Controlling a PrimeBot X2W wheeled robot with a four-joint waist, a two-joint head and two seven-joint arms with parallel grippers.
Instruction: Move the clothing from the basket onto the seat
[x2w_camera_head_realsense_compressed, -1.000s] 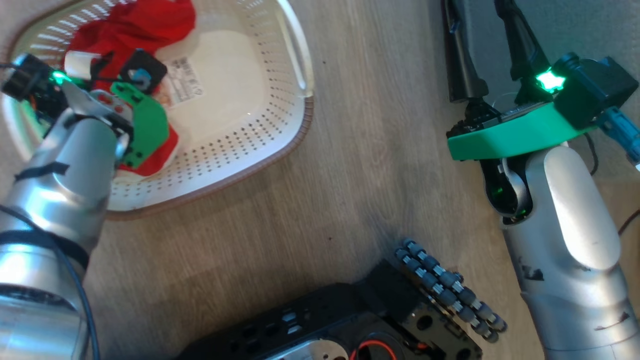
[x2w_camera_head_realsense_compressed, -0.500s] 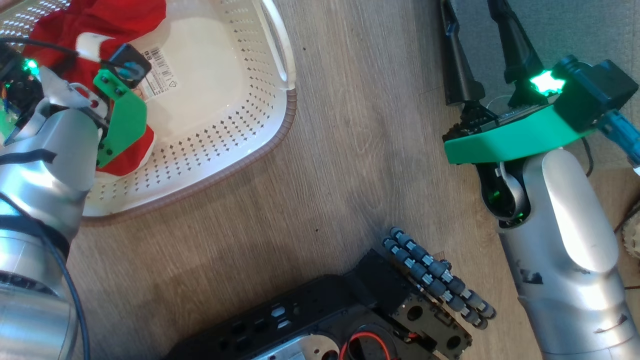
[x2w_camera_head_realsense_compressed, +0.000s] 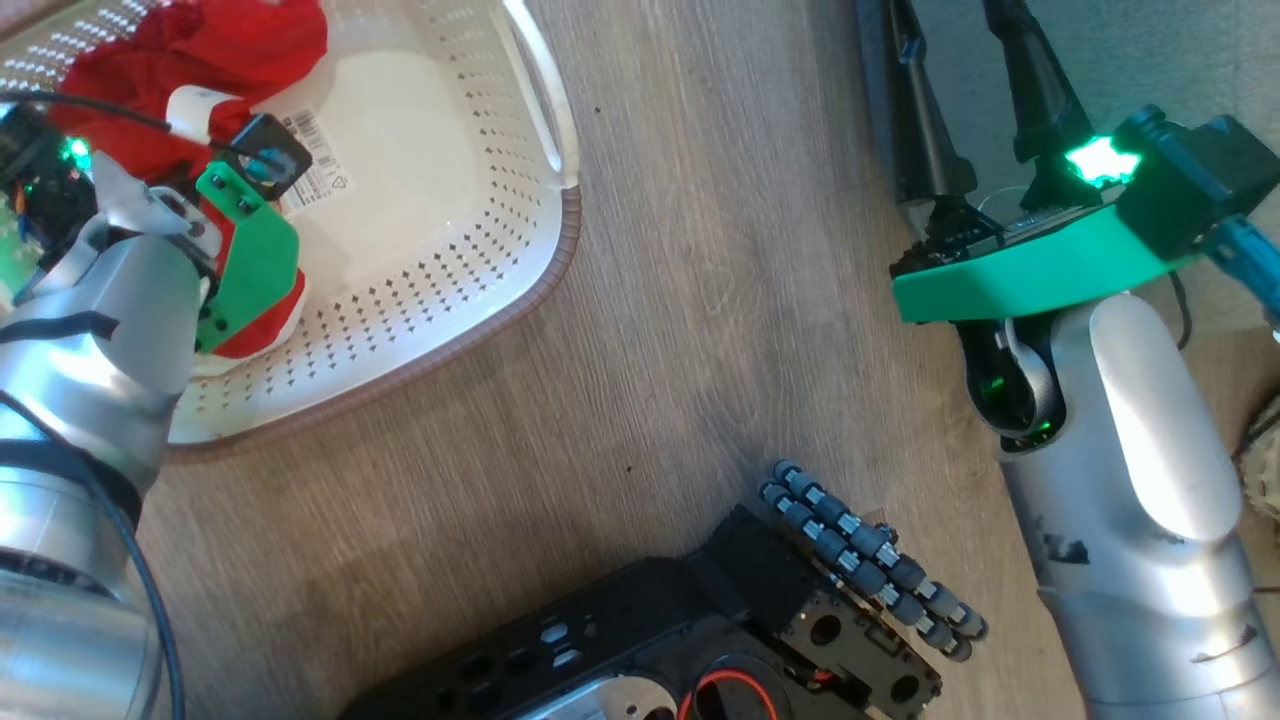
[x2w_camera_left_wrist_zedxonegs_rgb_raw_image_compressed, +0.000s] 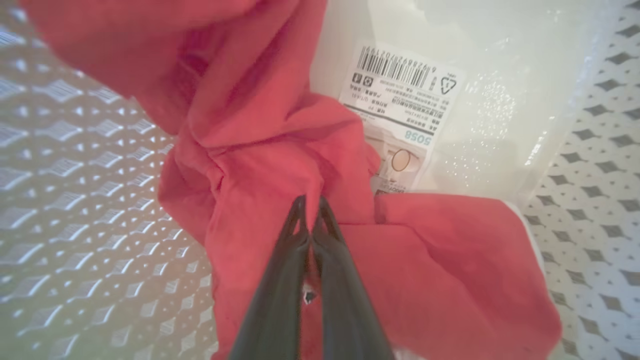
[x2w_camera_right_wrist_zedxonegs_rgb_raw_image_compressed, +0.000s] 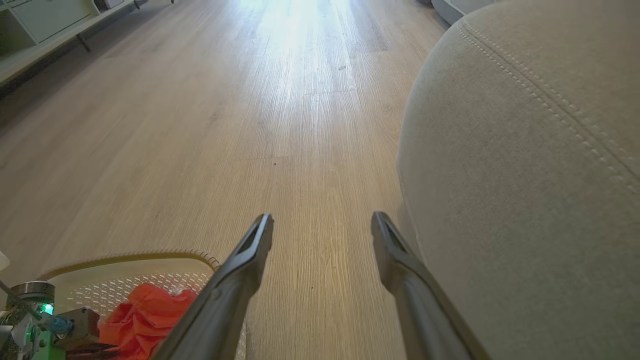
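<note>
Clothing of bright red lies bunched on the pale bottom of the basket in the left wrist view. That close look gives what the head view cannot: the left gripper has its two dark fingers pressed together on a raised fold of the red fabric, clenched on it. A barcoded sticker lies on the basket bottom at about one o'clock from the fingertips, its lower edge under the cloth. In the head view the basket sits on the wood floor at ten o'clock, the left arm reaching down into it and the clothing heaped toward its eleven o'clock end. The right wrist view adds the seat, grey with a stitched seam, at three o'clock. The right gripper hangs over the floor just beside it, fingers spread wide apart; the basket's corner and some red show at seven o'clock. Count: one basket, one sticker, one seat, two grippers. How many garments make up the red heap I cannot tell.
</note>
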